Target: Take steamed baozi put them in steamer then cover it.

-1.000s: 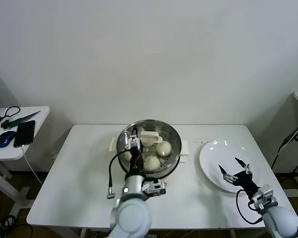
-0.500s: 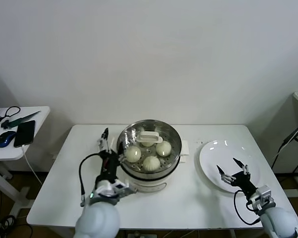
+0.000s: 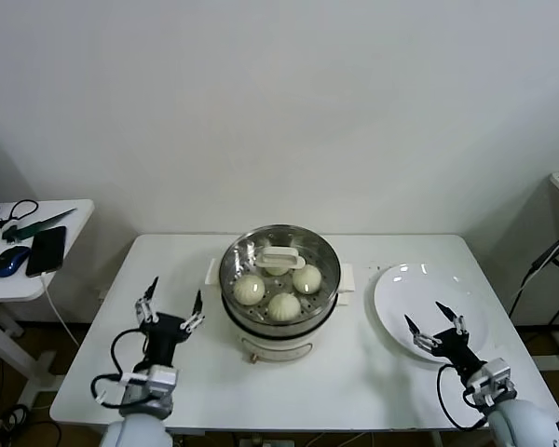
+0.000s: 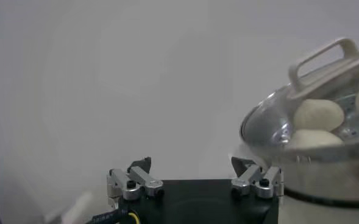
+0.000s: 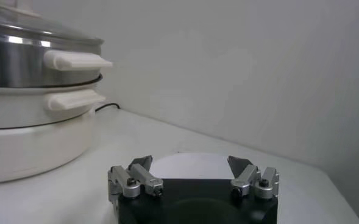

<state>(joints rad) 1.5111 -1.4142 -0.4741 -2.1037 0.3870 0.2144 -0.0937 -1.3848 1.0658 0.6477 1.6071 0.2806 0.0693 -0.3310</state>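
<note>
Now both the left gripper and right gripper seemingly gape wide, holding nothing.

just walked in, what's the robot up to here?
Looks like the wrap-up. The baozi sit inside the steamer and the glass lid is on. Neither arm handles anything: the left claw hangs open over the table left of the steamer, and the right claw hangs open over the empty white plate.
</note>
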